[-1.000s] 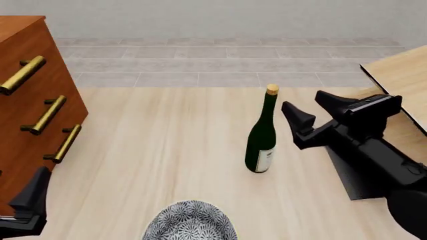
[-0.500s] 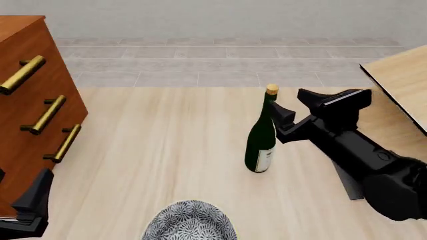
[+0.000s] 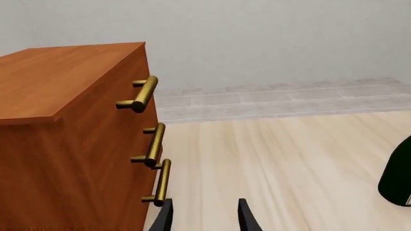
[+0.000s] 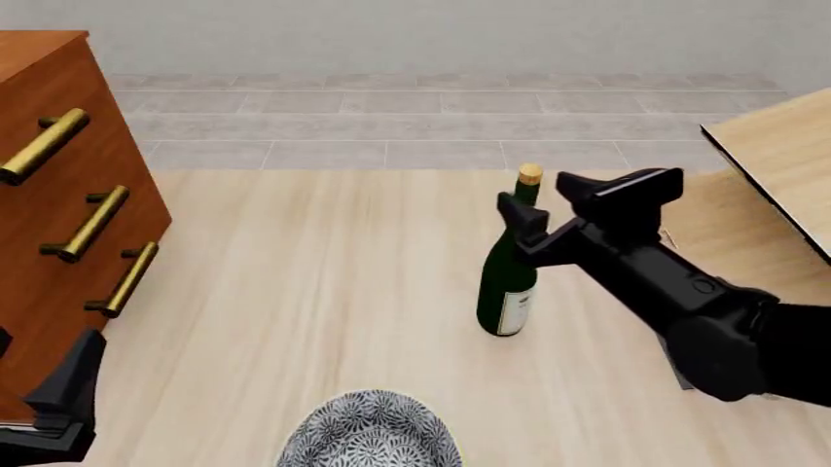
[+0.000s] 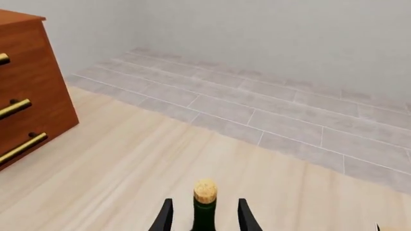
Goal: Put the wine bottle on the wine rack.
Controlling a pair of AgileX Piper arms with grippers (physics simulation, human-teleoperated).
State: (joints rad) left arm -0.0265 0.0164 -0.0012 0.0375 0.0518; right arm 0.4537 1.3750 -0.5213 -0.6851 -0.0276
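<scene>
The wine bottle (image 4: 508, 282) stands upright on the pale wood table (image 4: 325, 292), roughly mid-table, and serves as the landmark here. The right gripper (image 4: 559, 209) is level with its neck, fingers spread with one on each side of the neck just below the cork; in the right wrist view the neck sits between the two fingertips (image 5: 165, 216), though whether they touch the glass is hard to judge. To the bottle's right, mostly hidden behind the right arm, the wine rack (image 4: 779, 156) shows a slanted pale panel with a dark edge. Far to the bottle's left stands the reddish-brown cabinet (image 4: 58, 195) with brass bar handles. Nearer the camera than the bottle lies a patterned grey bowl (image 4: 370, 433). The left gripper (image 3: 202, 219), fingers apart and holding nothing, hangs low beside the cabinet, well apart from the bottle.
</scene>
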